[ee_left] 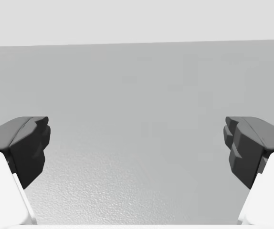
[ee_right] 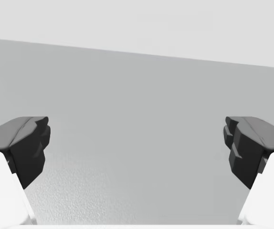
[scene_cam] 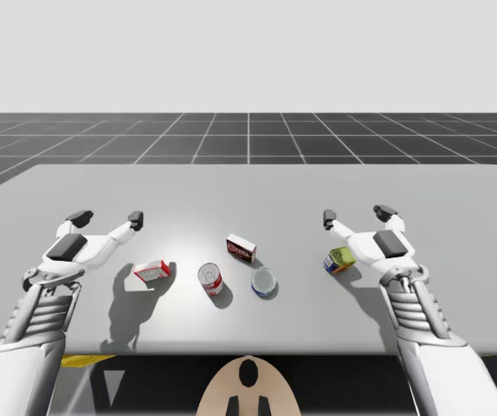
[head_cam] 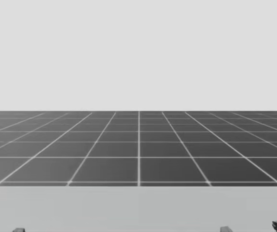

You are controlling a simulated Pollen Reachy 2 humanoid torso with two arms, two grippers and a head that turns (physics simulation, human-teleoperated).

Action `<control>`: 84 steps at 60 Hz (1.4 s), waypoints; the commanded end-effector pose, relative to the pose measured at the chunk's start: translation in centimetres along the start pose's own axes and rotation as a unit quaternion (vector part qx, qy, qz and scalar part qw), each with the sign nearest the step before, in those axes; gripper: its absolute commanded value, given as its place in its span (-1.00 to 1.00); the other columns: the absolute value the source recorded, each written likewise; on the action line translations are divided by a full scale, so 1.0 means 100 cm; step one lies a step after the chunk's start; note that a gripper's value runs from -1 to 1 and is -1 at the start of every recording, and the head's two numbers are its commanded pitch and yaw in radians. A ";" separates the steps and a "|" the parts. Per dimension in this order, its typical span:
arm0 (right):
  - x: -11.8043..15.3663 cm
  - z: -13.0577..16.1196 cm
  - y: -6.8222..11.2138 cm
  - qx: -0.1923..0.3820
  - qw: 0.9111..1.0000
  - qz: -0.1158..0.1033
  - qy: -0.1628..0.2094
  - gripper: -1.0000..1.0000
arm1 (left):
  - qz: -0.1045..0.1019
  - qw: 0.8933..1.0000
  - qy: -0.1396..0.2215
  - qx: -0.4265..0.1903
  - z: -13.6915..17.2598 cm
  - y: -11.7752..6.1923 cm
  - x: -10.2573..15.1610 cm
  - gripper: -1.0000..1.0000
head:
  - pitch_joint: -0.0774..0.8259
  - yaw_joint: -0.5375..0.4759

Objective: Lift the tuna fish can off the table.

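Note:
The tuna fish can [scene_cam: 264, 282], low and blue with a silver top, rests on the grey table [scene_cam: 248, 186] near the front middle. My left gripper [scene_cam: 107, 217] hovers open at the left, far from the can. My right gripper [scene_cam: 357, 215] hovers open at the right, beyond and to the right of the can. In the left wrist view the left gripper [ee_left: 137, 148] has its dark fingers wide apart with bare table ahead. In the right wrist view the right gripper [ee_right: 137, 148] looks the same, with nothing between its fingers.
A red and white can [scene_cam: 211, 278] stands just left of the tuna can, and a small red box [scene_cam: 241, 248] lies just behind it. A red and white box [scene_cam: 151, 271] lies near my left arm. A green and yellow box [scene_cam: 339, 259] sits under my right wrist.

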 end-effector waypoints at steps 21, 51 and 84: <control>0.001 0.001 0.000 -0.019 1.000 0.008 -0.004 -1.00 | -0.011 1.000 -0.007 0.005 0.000 0.000 0.000 -1.00 | -0.37 0.07; 0.000 -0.001 0.000 -0.022 1.000 0.014 -0.004 -1.00 | -0.017 1.000 -0.017 0.005 0.004 0.001 0.004 -1.00 | 0.54 0.00; 0.006 0.002 0.001 -0.011 1.000 0.002 -0.005 -1.00 | -0.009 1.000 -0.016 0.005 0.005 -0.001 0.005 -1.00 | 0.88 -0.08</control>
